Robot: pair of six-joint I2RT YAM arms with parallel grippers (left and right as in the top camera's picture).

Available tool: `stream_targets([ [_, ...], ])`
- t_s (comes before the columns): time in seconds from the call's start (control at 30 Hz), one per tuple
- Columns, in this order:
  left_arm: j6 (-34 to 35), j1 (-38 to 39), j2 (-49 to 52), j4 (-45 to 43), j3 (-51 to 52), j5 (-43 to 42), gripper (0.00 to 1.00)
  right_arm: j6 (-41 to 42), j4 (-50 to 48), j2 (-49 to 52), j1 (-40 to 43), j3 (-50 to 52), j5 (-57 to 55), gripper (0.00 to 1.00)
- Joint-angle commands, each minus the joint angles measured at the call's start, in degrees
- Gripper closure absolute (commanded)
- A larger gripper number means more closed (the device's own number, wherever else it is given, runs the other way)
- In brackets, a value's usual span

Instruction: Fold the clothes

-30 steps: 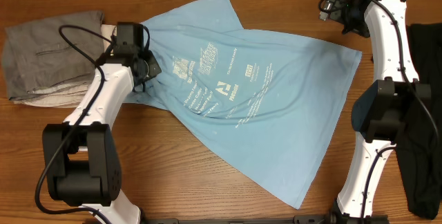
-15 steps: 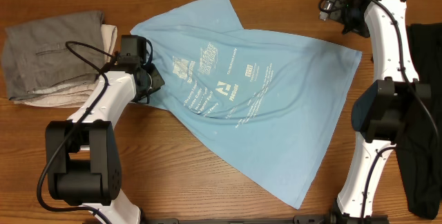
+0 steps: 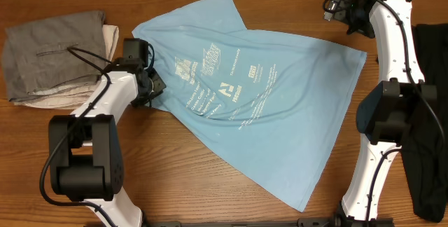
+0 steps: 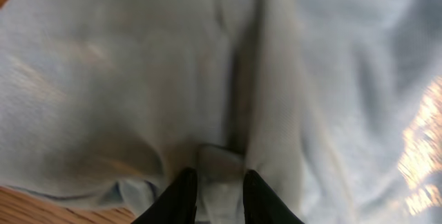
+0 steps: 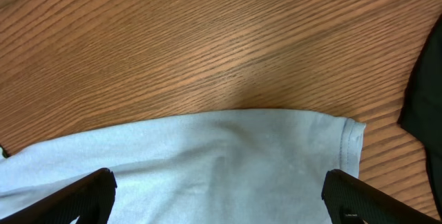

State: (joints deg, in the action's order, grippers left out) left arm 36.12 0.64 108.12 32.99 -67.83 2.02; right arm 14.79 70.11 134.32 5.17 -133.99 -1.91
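At left claw [image 4: 219, 186]: part-open jaws at shirt [image 3: 280, 122] edge, no fold made yet.
Narrow jaws of left claw stand part open at a small ridge of cloth at the shirt's left side, near the sleeve. The right claw [image 5: 221, 193] stands wide open and empty over the shirt's far right corner. Shirt lies spread on the bench [image 3: 175, 185], skewed, printed side up, rumpled through the middle. A grey pile [image 3: 49, 52] sits beyond the left arm and black cloth [image 3: 428, 115] lies at the right edge. Judgement: task at its start, with nothing grasped and every fold left to do.
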Motion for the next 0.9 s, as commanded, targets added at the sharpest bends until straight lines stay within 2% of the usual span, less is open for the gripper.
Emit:
stream_targets([
  [0.0, 1.6, -2.2, 1.0, -0.3, 0.2, -0.6, 0.74, 0.2, -0.2, -0.7, 0.2, -1.0, -0.1, 0.00],
  [0.07, 1.6, -2.8, 1.0, -0.3, 0.2, -1.8, 0.73, 0.2, -0.2, -0.7, 0.2, -1.0, -0.1, 0.00],
  [0.17, 1.6, -3.1, 1.0, -0.4, 0.2, -2.4, 0.66, 0.2, -0.2, -0.7, 0.2, -1.0, -0.1, 0.00],
  [0.37, 1.6, -3.1, 1.0, -1.7, 0.2, -6.8, 0.65, 0.2, -0.2, -0.7, 0.2, -1.0, -0.1, 0.00],
  [0.87, 1.6, -1.3, 1.0, -4.2, 0.2, -9.3, 0.58, 0.2, -0.2, -0.7, 0.2, -1.0, -0.1, 0.00],
])
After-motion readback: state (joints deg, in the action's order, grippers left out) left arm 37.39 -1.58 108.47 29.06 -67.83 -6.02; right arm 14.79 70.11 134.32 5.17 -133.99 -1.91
